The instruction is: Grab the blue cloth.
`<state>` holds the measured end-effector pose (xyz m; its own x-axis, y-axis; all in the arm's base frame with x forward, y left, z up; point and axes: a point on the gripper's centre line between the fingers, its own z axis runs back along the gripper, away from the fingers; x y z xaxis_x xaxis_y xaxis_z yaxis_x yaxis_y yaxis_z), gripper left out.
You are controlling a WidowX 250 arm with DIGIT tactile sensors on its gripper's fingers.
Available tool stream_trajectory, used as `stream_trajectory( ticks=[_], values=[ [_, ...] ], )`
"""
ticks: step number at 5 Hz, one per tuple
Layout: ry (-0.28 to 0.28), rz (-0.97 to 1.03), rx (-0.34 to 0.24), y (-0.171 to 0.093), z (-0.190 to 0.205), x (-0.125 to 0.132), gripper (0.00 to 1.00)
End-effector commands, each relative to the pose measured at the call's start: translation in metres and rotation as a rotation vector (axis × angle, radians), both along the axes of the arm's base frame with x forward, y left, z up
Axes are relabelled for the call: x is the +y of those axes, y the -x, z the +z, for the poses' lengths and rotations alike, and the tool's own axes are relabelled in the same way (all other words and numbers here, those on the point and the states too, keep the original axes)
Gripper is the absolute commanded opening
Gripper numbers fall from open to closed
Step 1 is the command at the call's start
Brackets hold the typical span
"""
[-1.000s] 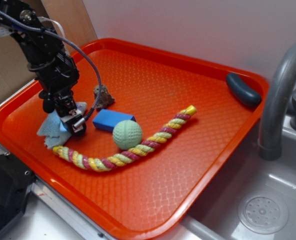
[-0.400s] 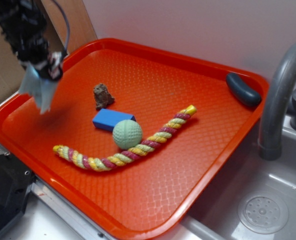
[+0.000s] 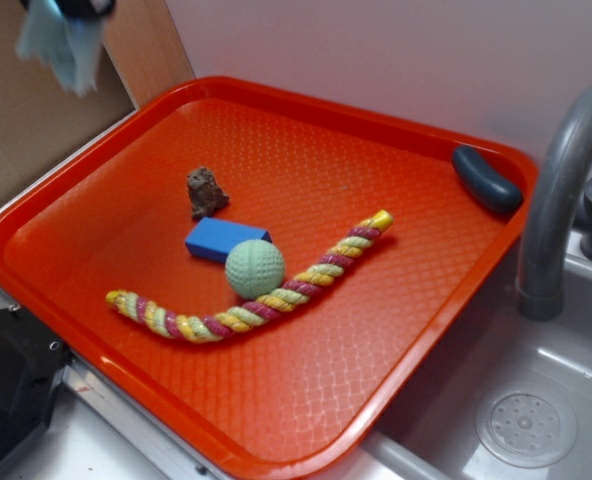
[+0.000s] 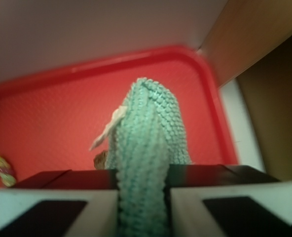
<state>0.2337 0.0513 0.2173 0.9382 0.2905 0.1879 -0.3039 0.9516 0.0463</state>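
The blue cloth (image 3: 61, 40) hangs high in the air at the top left of the exterior view, well above the red tray (image 3: 446, 310). Only a sliver of my gripper (image 3: 81, 6) shows at the frame's top edge, above the cloth. In the wrist view the ribbed pale cloth (image 4: 145, 148) is pinched between my two fingers, with my gripper (image 4: 143, 205) shut on it and the tray floor far below.
On the tray lie a bright blue block (image 3: 224, 240), a green ball (image 3: 255, 268), a braided rope toy (image 3: 256, 300), a brown lump (image 3: 205, 192) and a dark oblong piece (image 3: 486, 180). A grey faucet (image 3: 561, 190) and sink (image 3: 526, 425) stand at right.
The gripper closed on the cloth at the tray's left side, then rose up and left with it. The cloth now hangs clear of the tray; the arm has nearly left the frame.
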Motion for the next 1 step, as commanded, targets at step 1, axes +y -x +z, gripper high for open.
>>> stream_trajectory(
  ticks=[1],
  values=[
    [-0.109,-0.101,-0.082,0.0042,0.0103,-0.0006,0.00]
  ],
)
